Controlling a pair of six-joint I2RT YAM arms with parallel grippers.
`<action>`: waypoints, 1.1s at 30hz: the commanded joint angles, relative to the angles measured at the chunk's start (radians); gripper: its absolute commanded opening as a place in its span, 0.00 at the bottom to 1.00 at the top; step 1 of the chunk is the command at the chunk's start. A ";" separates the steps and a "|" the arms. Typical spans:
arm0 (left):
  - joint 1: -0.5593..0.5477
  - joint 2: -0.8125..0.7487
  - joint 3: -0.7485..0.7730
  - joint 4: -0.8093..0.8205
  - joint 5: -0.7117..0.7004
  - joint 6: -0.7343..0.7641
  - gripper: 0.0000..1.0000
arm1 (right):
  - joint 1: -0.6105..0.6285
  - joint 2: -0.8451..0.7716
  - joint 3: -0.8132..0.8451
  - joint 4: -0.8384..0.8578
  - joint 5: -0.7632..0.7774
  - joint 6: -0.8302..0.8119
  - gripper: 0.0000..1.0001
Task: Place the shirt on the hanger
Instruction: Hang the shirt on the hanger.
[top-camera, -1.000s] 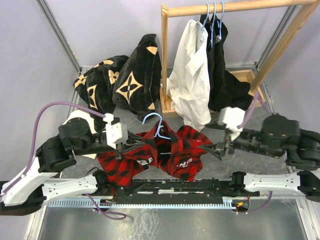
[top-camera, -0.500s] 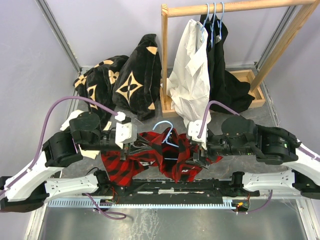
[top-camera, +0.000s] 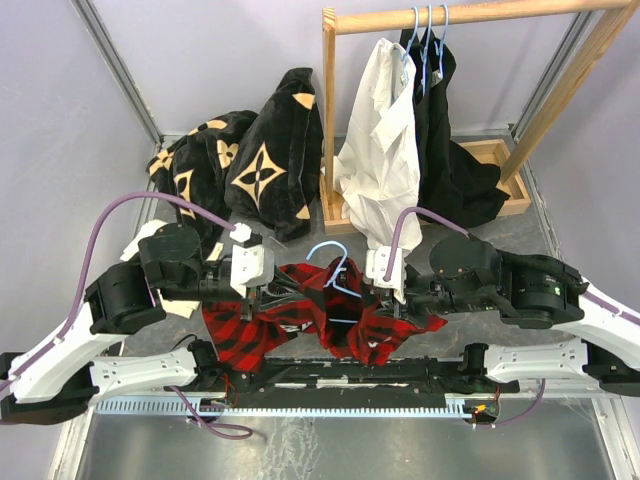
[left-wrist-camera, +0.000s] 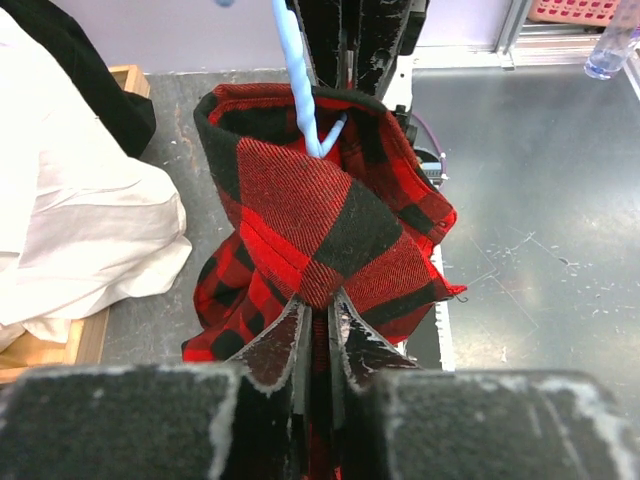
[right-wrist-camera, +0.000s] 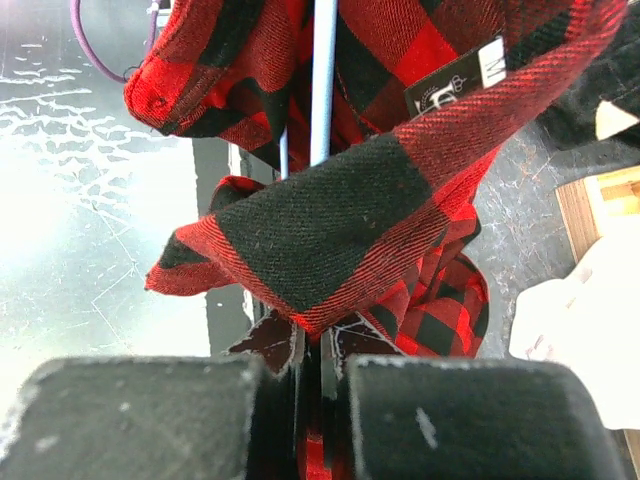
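We saw left gripper (left-wrist-camera: 318, 312) and right gripper (right-wrist-camera: 318, 348) each clamped on shirt (left-wrist-camera: 335, 215); hanger (left-wrist-camera: 298, 80) probably threaded inside. We judged: pull apart evenly, no slack.

The left arm (top-camera: 125, 300) and right arm (top-camera: 530, 290) are black-jointed, white-linked, each with a purple cable (top-camera: 108, 216).

The shirt (left-wrist-camera: 320, 220) hides part of the hanger (left-wrist-camera: 298, 80) frame below its neck.
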 joint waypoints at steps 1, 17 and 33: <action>-0.004 -0.043 -0.001 0.050 -0.060 -0.046 0.17 | -0.001 -0.034 -0.024 0.051 0.026 0.050 0.00; -0.004 -0.189 -0.013 -0.010 -0.382 -0.123 0.55 | -0.001 -0.108 -0.049 0.050 0.082 0.056 0.00; -0.004 -0.202 -0.042 0.041 -0.573 -0.167 0.87 | -0.001 -0.027 -0.061 0.124 0.268 0.221 0.00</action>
